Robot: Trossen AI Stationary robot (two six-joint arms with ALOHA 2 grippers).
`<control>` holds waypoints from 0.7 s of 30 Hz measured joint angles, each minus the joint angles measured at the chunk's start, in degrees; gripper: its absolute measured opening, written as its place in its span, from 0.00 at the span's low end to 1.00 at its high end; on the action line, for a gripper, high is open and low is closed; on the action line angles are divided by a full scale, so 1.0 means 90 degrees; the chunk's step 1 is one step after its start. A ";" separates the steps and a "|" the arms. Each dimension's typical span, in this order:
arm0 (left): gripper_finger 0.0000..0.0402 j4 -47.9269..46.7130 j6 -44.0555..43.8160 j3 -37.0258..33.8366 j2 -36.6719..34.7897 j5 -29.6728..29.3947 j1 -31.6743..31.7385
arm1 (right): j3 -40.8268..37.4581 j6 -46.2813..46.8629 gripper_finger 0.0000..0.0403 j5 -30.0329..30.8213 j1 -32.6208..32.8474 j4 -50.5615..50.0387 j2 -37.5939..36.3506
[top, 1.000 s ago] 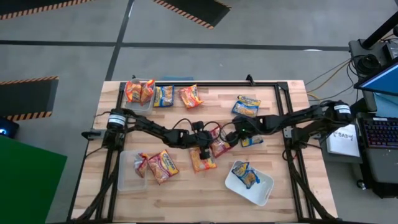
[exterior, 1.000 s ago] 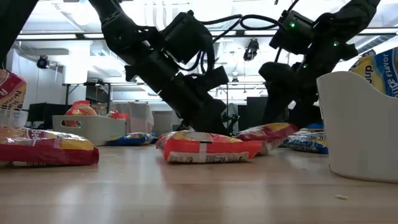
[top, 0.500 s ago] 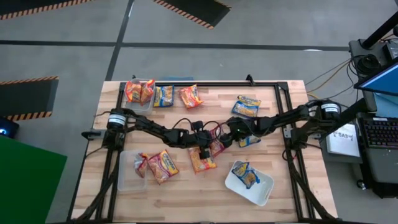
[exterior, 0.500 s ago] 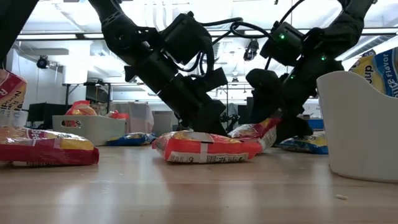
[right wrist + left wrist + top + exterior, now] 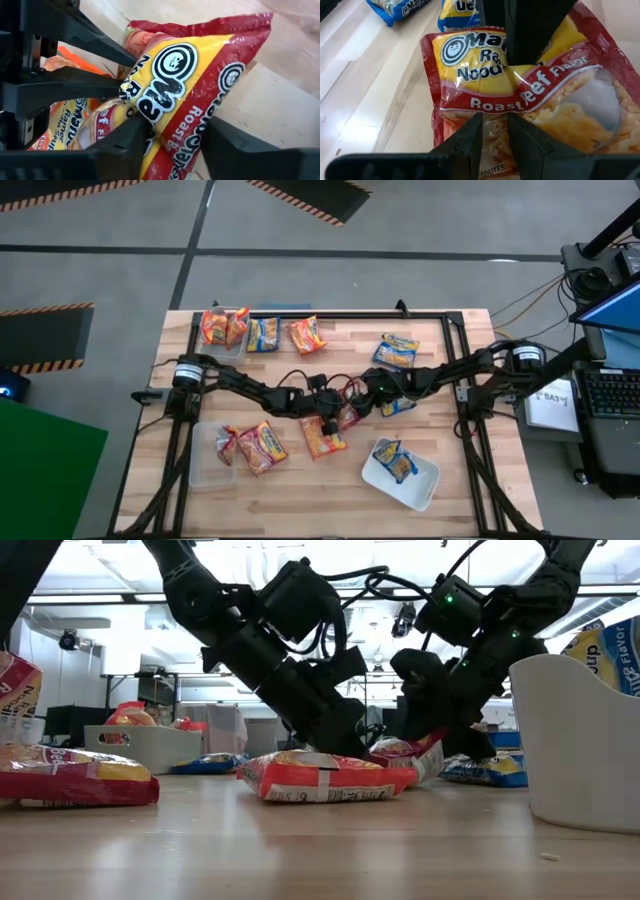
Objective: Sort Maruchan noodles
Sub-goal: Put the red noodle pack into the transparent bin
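Red pkt (image 5: 530, 95) pinched by L gripper (image 5: 492, 137) & R gripper (image 5: 172, 135)

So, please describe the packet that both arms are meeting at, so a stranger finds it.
Look at the middle of the wooden table, where the two dark arms meet. There lies a red Roast Beef packet; the nearest packets are orange or blue, and only this one is pinched by both arms.

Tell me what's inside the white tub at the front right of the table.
The white tub holds one blue noodle packet, leaning near its left end. The rest of its floor shows bare. Anything under that packet is covered.
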 joint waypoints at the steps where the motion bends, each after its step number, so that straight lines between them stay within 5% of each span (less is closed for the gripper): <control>1: 0.19 -0.0008 0.0013 0.0000 -0.0033 -0.0001 0.0000 | 0.0000 -0.0057 0.30 -0.0001 0.0000 -0.0003 -0.0028; 8: 0.19 -0.0387 0.0530 -0.0012 -0.0713 -0.0001 -0.0012 | 0.0000 -0.0680 0.09 -0.0007 0.0005 -0.0081 -0.0588; 16: 0.19 -0.0660 0.0837 -0.0569 -0.2055 0.0117 -0.0015 | -0.0023 -0.1755 0.10 0.0167 0.0056 -0.0549 -0.1821; 21: 0.19 0.0410 0.0616 -0.1232 -0.2824 0.0894 -0.0024 | -0.0155 -0.2592 0.10 0.0911 0.0332 -0.0492 -0.2278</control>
